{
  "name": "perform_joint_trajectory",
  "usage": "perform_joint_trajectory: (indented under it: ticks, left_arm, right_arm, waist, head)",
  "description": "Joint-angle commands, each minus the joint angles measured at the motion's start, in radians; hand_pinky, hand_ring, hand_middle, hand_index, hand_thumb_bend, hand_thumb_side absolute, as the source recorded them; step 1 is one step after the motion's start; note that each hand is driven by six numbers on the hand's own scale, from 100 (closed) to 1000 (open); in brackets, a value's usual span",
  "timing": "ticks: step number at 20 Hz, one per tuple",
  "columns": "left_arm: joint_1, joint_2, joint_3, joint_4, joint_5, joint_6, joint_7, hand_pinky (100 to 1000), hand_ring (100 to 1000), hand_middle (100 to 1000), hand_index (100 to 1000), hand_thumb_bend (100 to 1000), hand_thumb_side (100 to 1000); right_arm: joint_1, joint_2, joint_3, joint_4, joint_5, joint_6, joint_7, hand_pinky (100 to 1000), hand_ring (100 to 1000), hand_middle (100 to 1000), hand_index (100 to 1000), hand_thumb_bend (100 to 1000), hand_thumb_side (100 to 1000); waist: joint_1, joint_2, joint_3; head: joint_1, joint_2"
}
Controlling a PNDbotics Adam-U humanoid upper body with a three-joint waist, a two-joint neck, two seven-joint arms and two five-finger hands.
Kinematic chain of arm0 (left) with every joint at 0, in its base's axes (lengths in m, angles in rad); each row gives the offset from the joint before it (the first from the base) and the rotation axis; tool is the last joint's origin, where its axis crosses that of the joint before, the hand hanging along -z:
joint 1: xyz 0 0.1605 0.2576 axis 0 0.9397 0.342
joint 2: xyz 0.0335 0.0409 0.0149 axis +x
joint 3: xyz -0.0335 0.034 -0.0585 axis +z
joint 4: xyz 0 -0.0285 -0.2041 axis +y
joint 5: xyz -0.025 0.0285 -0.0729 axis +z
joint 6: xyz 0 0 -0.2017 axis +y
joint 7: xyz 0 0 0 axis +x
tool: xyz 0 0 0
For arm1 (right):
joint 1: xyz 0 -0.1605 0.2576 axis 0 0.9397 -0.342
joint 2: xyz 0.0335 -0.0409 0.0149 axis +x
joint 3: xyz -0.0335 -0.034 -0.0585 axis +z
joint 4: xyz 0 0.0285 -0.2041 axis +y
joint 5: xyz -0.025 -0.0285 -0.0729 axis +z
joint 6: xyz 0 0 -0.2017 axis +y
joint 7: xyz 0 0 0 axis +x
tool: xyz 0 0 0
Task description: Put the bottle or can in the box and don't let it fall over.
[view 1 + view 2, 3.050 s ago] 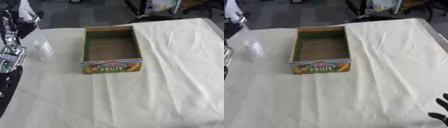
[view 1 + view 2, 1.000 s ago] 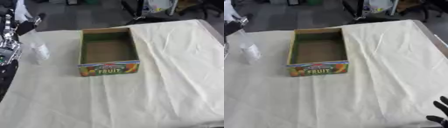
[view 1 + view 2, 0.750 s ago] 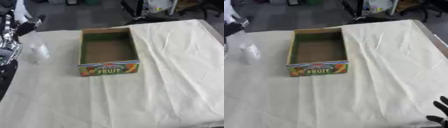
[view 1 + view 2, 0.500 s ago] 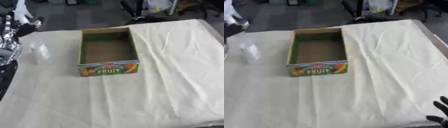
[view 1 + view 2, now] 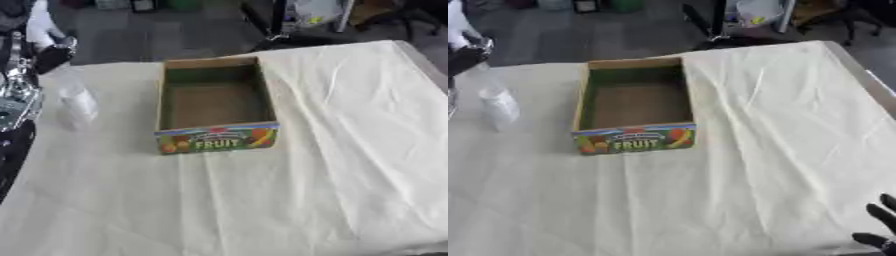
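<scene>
A clear plastic bottle (image 5: 77,102) stands upright on the cream cloth, left of the box. The cardboard box (image 5: 215,102) with a "FRUIT" label on its front wall lies open and empty in the middle. My left hand (image 5: 51,56) hangs at the left edge, at the bottle's neck, just below its white spray head; I cannot see whether it touches the bottle. My right hand (image 5: 878,227) rests open at the lower right corner, fingers up, far from both.
A cream cloth (image 5: 350,130) covers the table, with wide bare room right of and in front of the box. The left arm's silver and black parts (image 5: 13,100) fill the left edge. Chairs and clutter (image 5: 306,15) stand beyond the far edge.
The whole picture has shifted slightly, so the camera moved. My left hand stays at the bottle's neck. Bottle, box and right hand keep their places.
</scene>
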Motion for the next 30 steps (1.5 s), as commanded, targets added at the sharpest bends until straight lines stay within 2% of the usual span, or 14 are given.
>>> perform_joint_trajectory:
  ticks: [1, 7, 19, 24, 30]
  left_arm:
    - [-0.018, 0.043, 0.002, -0.015, 0.006, -0.003, 0.013, 785, 660, 304, 577, 243, 100]
    - [-0.017, 0.048, 0.002, -0.033, 0.005, -0.004, 0.016, 758, 564, 201, 498, 214, 100]
    - [-0.02, 0.056, 0.005, -0.116, 0.007, 0.012, 0.021, 737, 527, 156, 463, 200, 100]
    - [-0.027, 0.062, 0.004, -0.187, 0.013, 0.032, 0.029, 718, 505, 135, 443, 194, 100]
    - [-0.049, 0.069, -0.024, -0.326, 0.054, 0.047, -0.003, 709, 494, 132, 438, 177, 100]
  right_arm:
    - [0.002, -0.005, 0.003, -0.023, 0.003, -0.001, 0.003, 789, 1000, 1000, 1000, 100, 470]
    - [0.003, -0.005, 0.002, -0.023, 0.002, -0.002, 0.003, 789, 1000, 1000, 1000, 100, 470]
    - [0.003, -0.006, 0.002, -0.023, 0.0, -0.002, 0.004, 789, 1000, 1000, 1000, 100, 470]
    - [0.004, -0.007, 0.002, -0.023, 0.0, -0.004, 0.004, 789, 1000, 1000, 1000, 100, 470]
    - [0.005, -0.008, 0.004, -0.023, -0.001, -0.003, 0.006, 789, 1000, 1000, 1000, 100, 470]
  waist:
    - [-0.001, -0.011, -0.001]
    - [-0.002, -0.011, -0.001]
    - [-0.001, -0.012, 0.0]
    - [-0.001, -0.013, 0.0]
    - [-0.001, -0.015, -0.001]
  head:
    - [-0.002, -0.011]
    - [-0.003, -0.01]
    - [-0.012, -0.009]
    - [-0.018, -0.012]
    - [-0.02, -0.013]
